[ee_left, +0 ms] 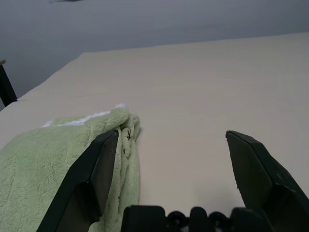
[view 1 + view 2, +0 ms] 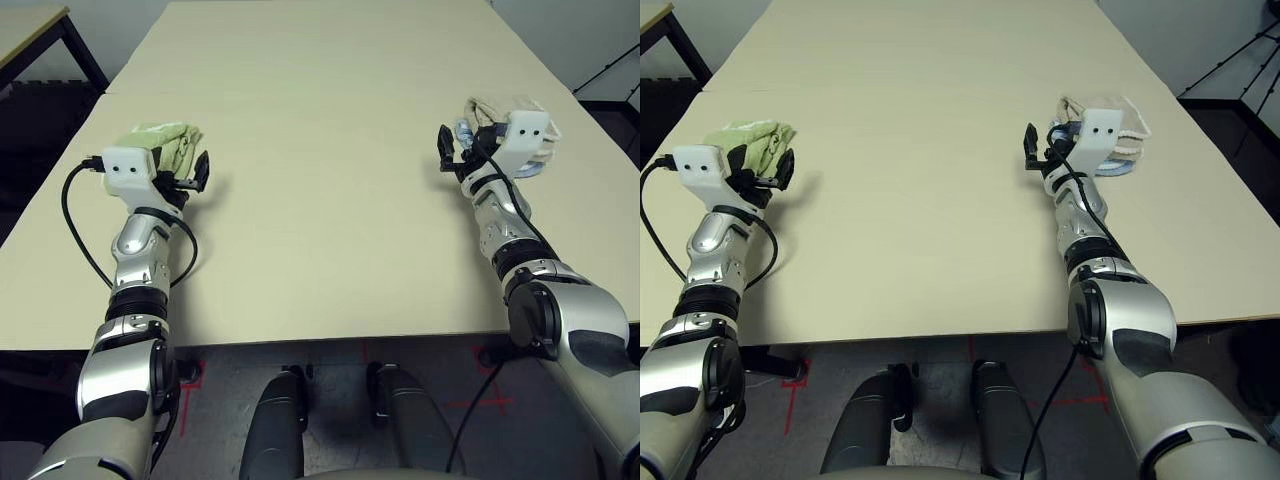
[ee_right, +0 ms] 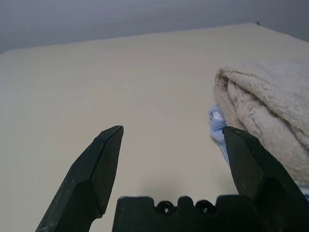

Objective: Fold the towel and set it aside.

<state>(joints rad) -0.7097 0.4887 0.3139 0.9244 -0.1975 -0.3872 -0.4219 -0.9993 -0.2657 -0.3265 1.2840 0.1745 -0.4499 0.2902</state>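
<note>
The towel [image 3: 270, 101] lies folded at two o'clock on the table [image 2: 320, 180], stacked on what looks like a blue towel [image 3: 217, 121]. The right gripper [image 3: 171, 159] hovers just beside the stack, jaws wide, holding nothing. At ten o'clock, the left gripper [image 1: 174, 164] gapes empty beside a green towel [image 1: 43, 159].
</note>
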